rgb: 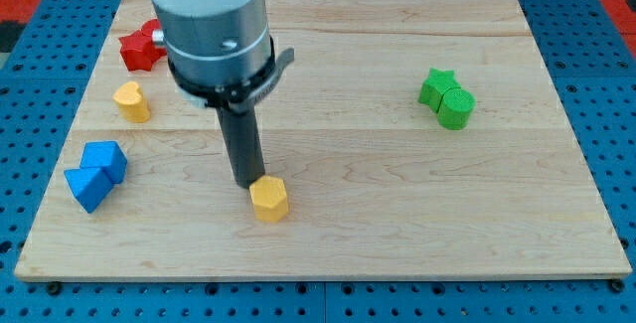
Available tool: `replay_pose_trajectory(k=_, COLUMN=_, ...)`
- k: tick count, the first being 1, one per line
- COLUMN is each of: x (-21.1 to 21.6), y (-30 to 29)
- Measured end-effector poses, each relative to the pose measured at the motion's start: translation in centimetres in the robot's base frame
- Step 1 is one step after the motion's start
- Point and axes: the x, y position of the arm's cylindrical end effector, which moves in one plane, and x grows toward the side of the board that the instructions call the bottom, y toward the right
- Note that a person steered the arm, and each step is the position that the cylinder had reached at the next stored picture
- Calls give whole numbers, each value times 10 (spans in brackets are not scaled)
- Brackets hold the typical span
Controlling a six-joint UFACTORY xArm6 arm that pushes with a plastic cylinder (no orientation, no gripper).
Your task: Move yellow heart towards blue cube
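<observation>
The yellow heart lies at the view's left, below a red star. Two blue blocks touch each other at the lower left. The upper one looks like the blue cube, and the lower one is triangular. They sit below the heart with a gap between. My tip is near the board's lower middle, far right of the heart and the blue blocks. It is against the upper left side of a yellow pentagon-like block.
A red star lies at the upper left, and another red block is partly hidden behind the arm. A green star and a green cylinder touch at the right. The wooden board ends at blue pegboard.
</observation>
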Motion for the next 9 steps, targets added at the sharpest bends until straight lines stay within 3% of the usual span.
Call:
replay_pose_trajectory(k=1, x=24, y=29)
replay_pose_trajectory(k=2, x=-5, y=11)
replay_pose_trajectory(k=3, x=-73, y=19)
replay_pose_trajectory(k=5, x=-151, y=-59)
replay_pose_trajectory(k=7, x=-152, y=-160)
replay_pose_trajectory(k=9, x=-113, y=-187)
